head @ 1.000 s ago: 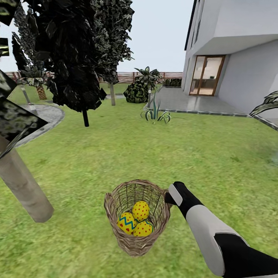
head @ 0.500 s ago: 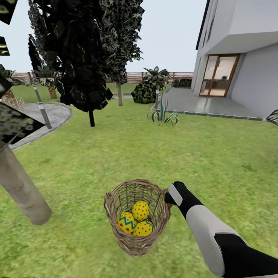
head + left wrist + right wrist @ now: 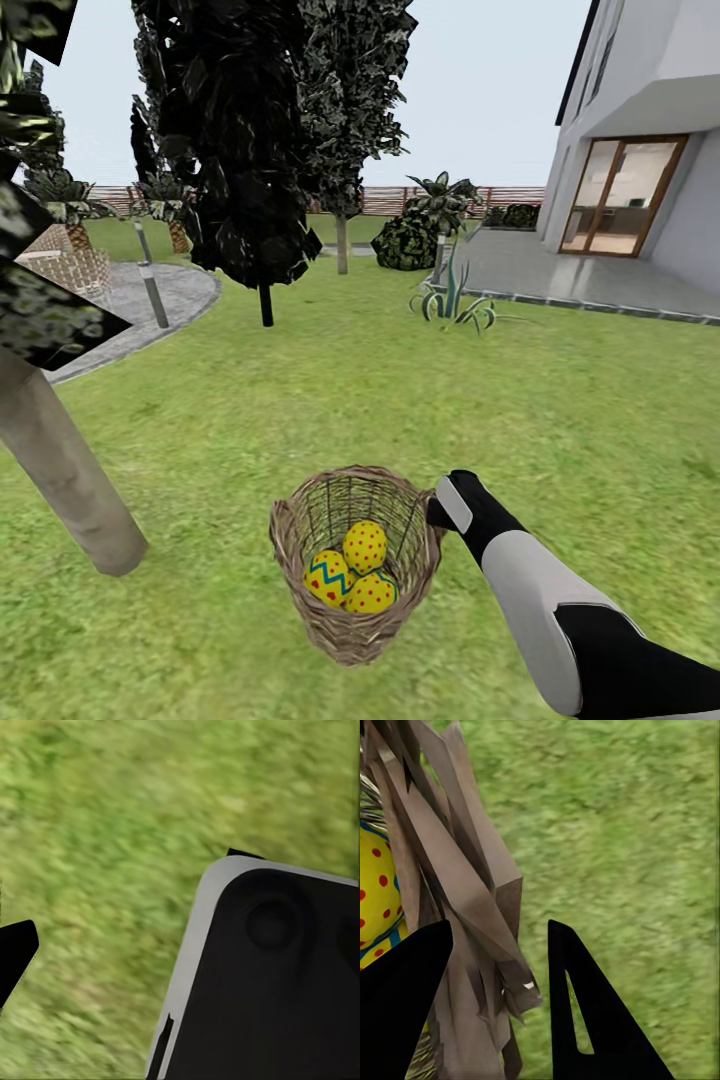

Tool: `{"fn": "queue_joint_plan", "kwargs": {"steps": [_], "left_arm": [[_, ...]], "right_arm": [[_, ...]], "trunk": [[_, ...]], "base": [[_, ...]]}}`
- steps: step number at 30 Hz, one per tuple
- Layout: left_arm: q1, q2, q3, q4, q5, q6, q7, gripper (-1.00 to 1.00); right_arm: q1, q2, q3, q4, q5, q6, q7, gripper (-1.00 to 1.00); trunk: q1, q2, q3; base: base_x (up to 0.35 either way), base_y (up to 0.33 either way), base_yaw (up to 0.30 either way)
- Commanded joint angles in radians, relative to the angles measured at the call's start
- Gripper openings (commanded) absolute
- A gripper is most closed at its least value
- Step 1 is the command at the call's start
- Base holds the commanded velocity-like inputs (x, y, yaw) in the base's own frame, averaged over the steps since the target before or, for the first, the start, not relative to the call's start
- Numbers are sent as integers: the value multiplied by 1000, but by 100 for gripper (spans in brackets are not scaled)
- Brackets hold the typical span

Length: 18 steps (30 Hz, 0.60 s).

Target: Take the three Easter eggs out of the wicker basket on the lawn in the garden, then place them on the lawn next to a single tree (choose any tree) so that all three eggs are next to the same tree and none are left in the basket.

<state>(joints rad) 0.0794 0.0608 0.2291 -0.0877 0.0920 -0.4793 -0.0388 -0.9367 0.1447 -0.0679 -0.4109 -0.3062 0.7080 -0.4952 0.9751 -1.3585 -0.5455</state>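
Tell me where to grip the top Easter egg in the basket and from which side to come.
Grip the top egg across its rounded middle, coming straight down through the wicker basket's open rim. It lies on the two other eggs deep inside, and the woven wall rings them, so a sideways approach looks blocked. The right gripper is astride the rim's edge.

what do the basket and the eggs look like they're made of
The wicker basket looks like woven brown wicker, matte: flat strips show, with see-through gaps in the weave. The Easter eggs look smooth and hard, perhaps painted plastic; bright yellow with red dots, one with a blue zigzag.
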Motion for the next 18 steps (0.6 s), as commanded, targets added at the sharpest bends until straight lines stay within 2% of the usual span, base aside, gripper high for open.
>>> {"fn": "queue_joint_plan", "kwargs": {"steps": [1, 5, 18], "left_arm": [[0, 0, 1, -2, 13, -9, -4, 100], [2, 1, 2, -4, 15, -17, -5, 100], [2, 1, 2, -3, 15, -18, -5, 100]], "right_arm": [[-1, 1, -7, -3, -21, -5, -8, -100], [-1, 1, -7, -2, -21, -5, -8, -100], [-1, 1, -9, -2, -21, -5, -8, -100]], "trunk": [[0, -1, -1], [0, -1, -1], [50, -92, -41]], "base": [[19, -17, 8], [5, -4, 2], [0, 0, 0]]}}
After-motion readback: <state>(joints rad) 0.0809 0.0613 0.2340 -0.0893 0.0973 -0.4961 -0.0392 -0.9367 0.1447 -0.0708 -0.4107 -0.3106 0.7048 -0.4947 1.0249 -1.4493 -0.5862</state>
